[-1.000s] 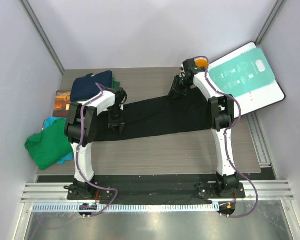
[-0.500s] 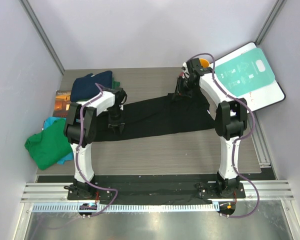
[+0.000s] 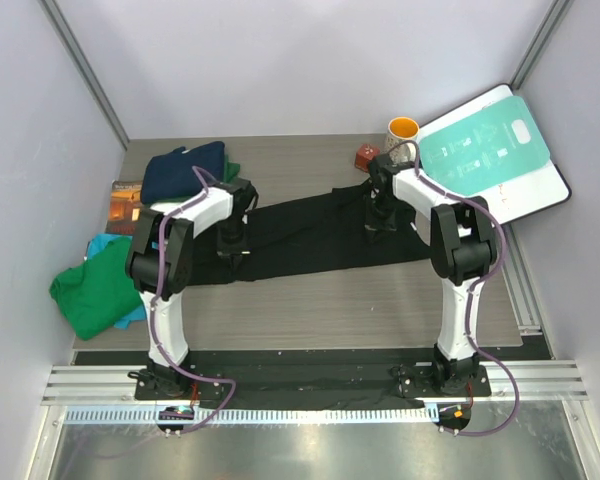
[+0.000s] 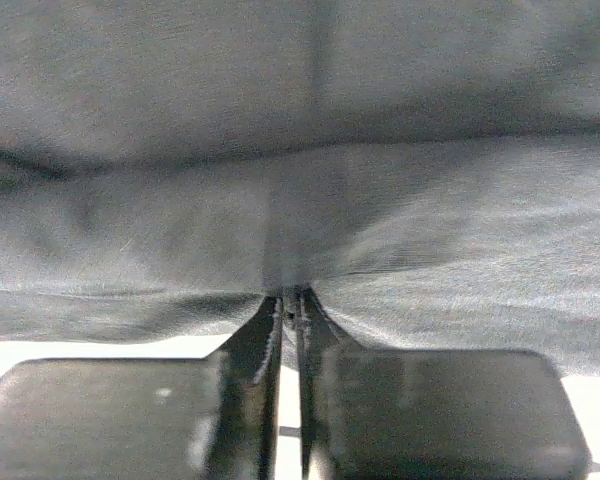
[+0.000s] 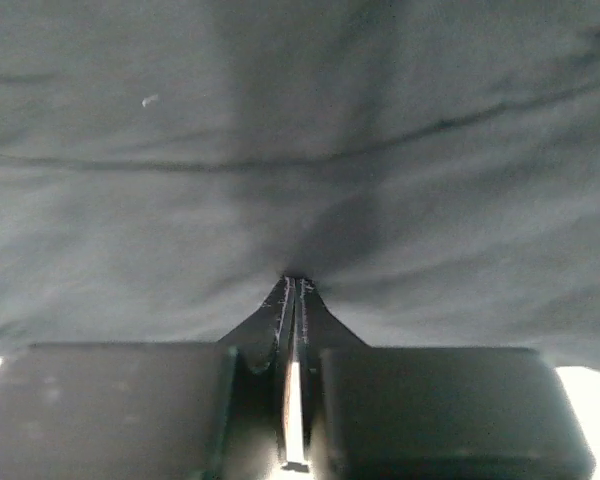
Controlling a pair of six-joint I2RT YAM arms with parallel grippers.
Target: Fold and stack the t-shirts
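- Black t-shirt (image 3: 310, 232): laid out as a long, narrow band across the middle of the bench (image 3: 330, 300). It reaches from the left arm to the right arm, and its right end lies farther from the arm bases.
- Left hand (image 4: 291, 300): fingers pressed together on a fold of the black cloth near the band's left end (the wrist view shows the fabric drawn to a point between the tips).
- Right hand (image 5: 292, 285): fingers likewise pressed together, pinching a pucker of the same shirt near its right end.
- Navy t-shirt (image 3: 183, 170): bundled at the far left corner of the bench.
- Green t-shirt (image 3: 98, 292): crumpled at the left edge, resting on a teal t-shirt (image 3: 101, 243) whose edges show beyond it.
- Picture book (image 3: 125, 205): lies flat between the navy bundle and the green heap, partly covered.
- Teal-and-white board (image 3: 490, 150): tilted at the far right corner, overhanging the bench edge.
- Mug (image 3: 403, 130): orange inside, just beside the board's left edge, with a small reddish-brown block (image 3: 366, 156) near it.
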